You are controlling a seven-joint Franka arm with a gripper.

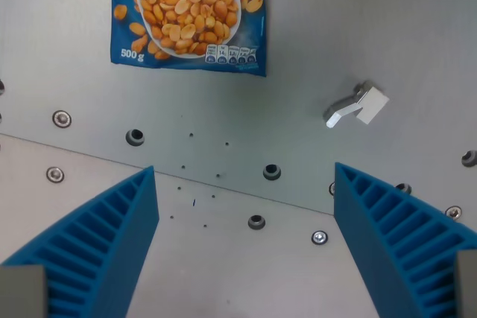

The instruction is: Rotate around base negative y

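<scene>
Wrist view, looking down on a grey metal plate (387,27) with bolt holes and screws. Gripper (244,206): the two blue ribbed fingers (104,243) stand wide apart with nothing between them, above the bare plate. Blue peanut bag (190,13), marked 500 g, lies flat at the top edge of the view, well above the gripper and partly cut off. A small white and grey clip (358,104) lies on the plate, right of the bag and below it, apart from both fingers.
</scene>
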